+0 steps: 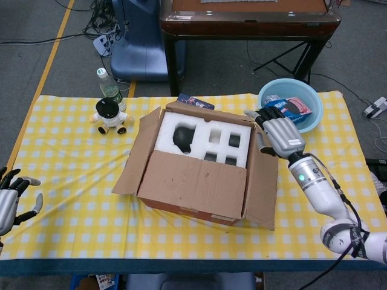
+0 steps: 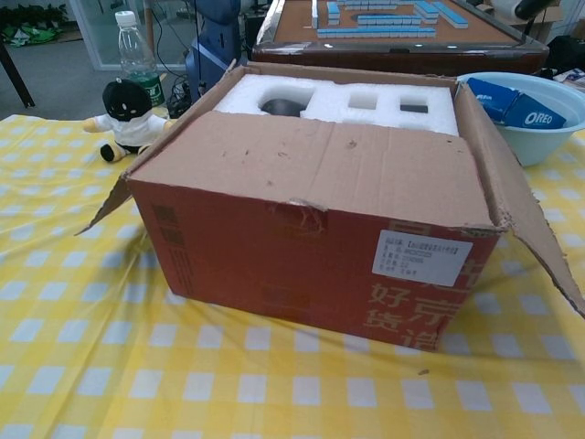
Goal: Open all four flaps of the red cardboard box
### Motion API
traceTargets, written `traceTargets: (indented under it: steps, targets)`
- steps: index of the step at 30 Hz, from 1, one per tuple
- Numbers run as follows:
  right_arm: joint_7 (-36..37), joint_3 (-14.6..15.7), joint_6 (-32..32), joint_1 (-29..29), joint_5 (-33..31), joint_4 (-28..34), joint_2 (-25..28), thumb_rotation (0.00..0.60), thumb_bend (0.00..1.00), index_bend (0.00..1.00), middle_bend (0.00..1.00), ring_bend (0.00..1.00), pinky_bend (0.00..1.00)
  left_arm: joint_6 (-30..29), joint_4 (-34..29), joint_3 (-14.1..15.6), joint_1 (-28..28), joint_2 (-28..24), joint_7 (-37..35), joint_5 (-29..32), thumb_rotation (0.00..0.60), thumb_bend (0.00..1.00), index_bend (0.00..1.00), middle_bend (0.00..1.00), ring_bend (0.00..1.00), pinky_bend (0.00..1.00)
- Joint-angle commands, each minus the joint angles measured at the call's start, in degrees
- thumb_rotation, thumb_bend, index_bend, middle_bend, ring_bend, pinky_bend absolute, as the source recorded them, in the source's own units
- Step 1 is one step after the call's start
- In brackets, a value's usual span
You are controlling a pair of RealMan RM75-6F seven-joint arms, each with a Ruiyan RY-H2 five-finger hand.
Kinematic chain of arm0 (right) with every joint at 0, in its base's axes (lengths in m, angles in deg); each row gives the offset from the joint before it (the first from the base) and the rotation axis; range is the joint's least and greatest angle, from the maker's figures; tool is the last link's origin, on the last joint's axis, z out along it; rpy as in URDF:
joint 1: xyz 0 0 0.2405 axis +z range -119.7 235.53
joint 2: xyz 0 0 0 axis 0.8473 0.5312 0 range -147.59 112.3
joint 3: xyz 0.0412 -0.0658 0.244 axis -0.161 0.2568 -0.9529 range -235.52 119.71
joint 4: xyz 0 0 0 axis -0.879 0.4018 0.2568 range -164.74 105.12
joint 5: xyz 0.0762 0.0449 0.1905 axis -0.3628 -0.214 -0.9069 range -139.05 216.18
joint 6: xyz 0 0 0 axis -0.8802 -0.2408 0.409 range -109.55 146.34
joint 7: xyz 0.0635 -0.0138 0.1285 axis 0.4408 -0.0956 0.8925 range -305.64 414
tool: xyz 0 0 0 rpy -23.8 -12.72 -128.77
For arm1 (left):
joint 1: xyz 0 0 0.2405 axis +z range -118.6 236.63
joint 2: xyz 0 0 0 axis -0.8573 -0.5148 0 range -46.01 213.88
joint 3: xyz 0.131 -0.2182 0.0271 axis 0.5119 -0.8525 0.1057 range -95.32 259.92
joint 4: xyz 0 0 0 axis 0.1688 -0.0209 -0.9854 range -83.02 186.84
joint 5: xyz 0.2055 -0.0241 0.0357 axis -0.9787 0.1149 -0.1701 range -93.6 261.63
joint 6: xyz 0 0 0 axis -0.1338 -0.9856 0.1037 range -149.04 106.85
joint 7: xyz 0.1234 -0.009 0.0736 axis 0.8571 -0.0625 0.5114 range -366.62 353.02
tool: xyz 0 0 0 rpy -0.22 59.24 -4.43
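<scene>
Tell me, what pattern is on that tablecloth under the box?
The tablecloth has a yellow and white check, with a dark teal edge at the front; the head view shows it best.
</scene>
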Motion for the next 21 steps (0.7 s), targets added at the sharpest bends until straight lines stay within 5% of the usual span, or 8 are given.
traceTargets:
  steps: [1, 6, 21]
  targets:
    - [2.7, 2.1, 3.4, -1.8, 3.2, 3.8, 3.0, 0.600, 0.84, 0.18, 0.22, 0.11, 0.06, -0.2, -0.4, 0.1, 0.1, 0.0, 0.4, -0.3, 0.249, 0.48, 0.45, 0.34, 0.14, 0.00]
    - [2.0, 3.4, 5.7, -0.7, 3.5, 4.5, 2.4, 0.600, 0.99, 0.24, 0.23, 0.11, 0.06, -0.2, -0.7, 0.3, 0.4, 0.0, 0.5, -0.6, 0.245, 0.48, 0.46, 0.34, 0.14, 0.00]
    - [-3.2, 6.3, 8.1, 5.0, -1.8, 2.6, -3.0, 0.600, 1.00, 0.30, 0.23, 0.11, 0.06, 0.2, 1.9, 0.5, 1.2, 0.3, -2.1, 0.0, 0.248, 0.48, 0.46, 0.34, 0.14, 0.00]
